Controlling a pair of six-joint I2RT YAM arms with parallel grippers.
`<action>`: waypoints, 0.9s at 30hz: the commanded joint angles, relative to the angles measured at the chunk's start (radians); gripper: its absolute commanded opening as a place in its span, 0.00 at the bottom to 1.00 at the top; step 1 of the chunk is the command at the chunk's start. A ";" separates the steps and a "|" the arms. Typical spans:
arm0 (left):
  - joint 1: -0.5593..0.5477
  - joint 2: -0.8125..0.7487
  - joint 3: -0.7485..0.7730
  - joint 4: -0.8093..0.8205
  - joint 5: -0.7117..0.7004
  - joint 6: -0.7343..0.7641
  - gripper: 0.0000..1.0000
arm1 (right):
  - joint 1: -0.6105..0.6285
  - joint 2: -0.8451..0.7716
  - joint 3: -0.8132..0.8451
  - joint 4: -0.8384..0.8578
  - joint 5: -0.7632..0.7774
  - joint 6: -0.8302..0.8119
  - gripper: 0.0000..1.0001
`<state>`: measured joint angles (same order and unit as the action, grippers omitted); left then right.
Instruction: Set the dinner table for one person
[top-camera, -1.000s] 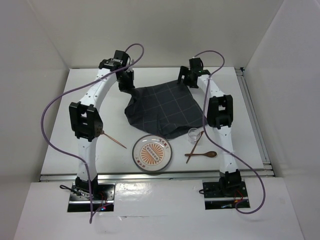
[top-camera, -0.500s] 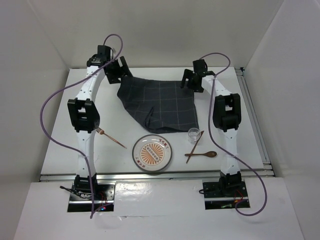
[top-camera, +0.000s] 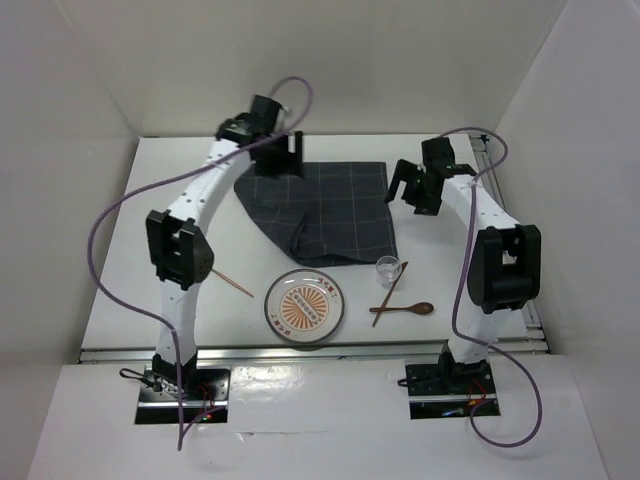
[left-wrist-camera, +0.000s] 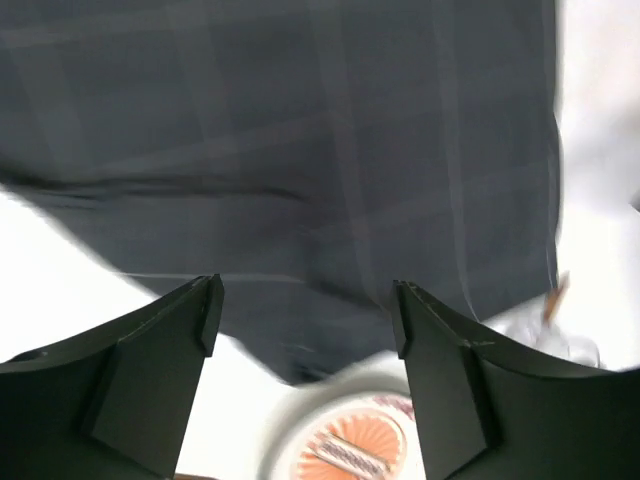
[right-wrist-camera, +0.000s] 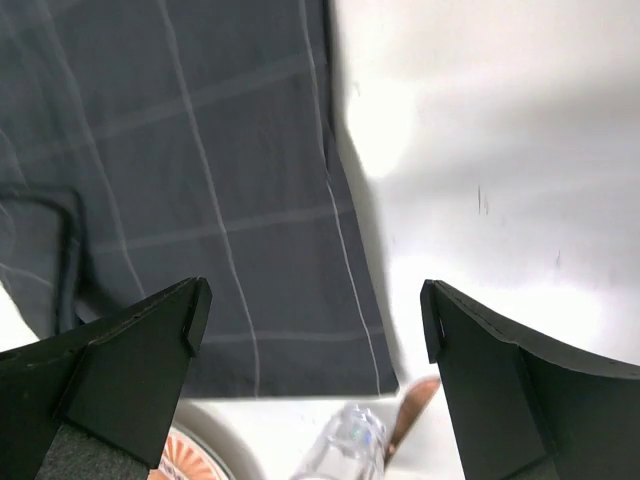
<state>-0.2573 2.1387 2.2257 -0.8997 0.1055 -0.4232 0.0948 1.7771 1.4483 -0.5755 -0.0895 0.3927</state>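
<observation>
Left gripper (top-camera: 284, 152) is hovering with jaws spread and empty over the far-left edge of the mat (top-camera: 335, 205); right gripper (top-camera: 412, 190), spread wider, is hanging just beside its far-right corner. That mat is lying mid-way across the table (top-camera: 180, 180), its crumpled near-left part sitting nearer the left gripper. Lettering on the plate (top-camera: 305, 306) is showing too small to read.

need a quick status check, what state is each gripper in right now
Left gripper: open, fingers apart over the cloth mat, holding nothing.
Right gripper: open, holding nothing.
</observation>
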 joint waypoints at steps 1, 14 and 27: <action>-0.164 0.045 0.012 -0.117 -0.093 0.064 0.86 | 0.003 -0.050 -0.088 -0.037 -0.073 0.021 0.99; -0.326 0.251 0.043 -0.191 -0.527 0.032 0.93 | -0.006 -0.117 -0.157 -0.099 -0.073 0.012 0.99; -0.326 0.257 -0.080 -0.150 -0.484 0.014 0.90 | -0.006 -0.090 -0.177 -0.099 -0.102 0.003 0.99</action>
<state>-0.5793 2.4016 2.1727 -1.0519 -0.3866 -0.3969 0.0933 1.6962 1.2915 -0.6594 -0.1627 0.4034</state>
